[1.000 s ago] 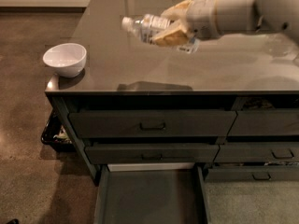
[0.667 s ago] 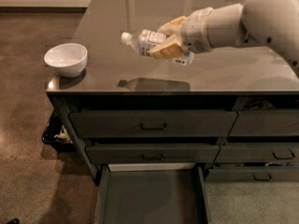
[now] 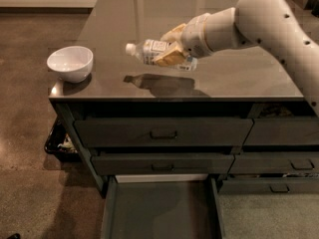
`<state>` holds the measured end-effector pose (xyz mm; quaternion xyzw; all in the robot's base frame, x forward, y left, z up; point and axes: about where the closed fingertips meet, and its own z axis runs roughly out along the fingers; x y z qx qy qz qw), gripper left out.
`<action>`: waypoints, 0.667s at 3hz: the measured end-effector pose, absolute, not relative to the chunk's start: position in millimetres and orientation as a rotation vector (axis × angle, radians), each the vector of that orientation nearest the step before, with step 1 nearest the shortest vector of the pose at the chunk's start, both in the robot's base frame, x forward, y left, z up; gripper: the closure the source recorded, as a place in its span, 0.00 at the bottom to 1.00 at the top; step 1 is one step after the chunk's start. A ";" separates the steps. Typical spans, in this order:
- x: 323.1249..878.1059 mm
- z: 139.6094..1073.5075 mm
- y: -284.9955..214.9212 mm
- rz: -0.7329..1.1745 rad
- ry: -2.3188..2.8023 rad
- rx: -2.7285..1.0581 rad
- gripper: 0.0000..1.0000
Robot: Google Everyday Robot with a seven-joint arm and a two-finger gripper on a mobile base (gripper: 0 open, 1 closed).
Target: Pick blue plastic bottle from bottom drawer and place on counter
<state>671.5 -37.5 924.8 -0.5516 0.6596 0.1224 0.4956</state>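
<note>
Lowered blue plastic bottle (image 3: 149,48), gripped by pincer (image 3: 170,54), seemingly clear of counter (image 3: 239,78) (near front edge)

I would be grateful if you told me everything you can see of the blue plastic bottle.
The blue plastic bottle is small and made of clear, pale plastic, with a white cap pointing left and a white label. It lies almost on its side, cap end slightly raised, held in the air above the counter, with its dark reflection below. The gripper, over the counter's middle, has its tan jaws shut around the bottle's lower half. Nothing else touches it.
</note>
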 end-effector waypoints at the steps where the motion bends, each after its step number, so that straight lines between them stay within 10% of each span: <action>1: 668.1 908.7 -27.8 0.360 1.643 -1.347 1.00; 2: 658.6 895.3 -22.1 0.436 1.686 -1.329 1.00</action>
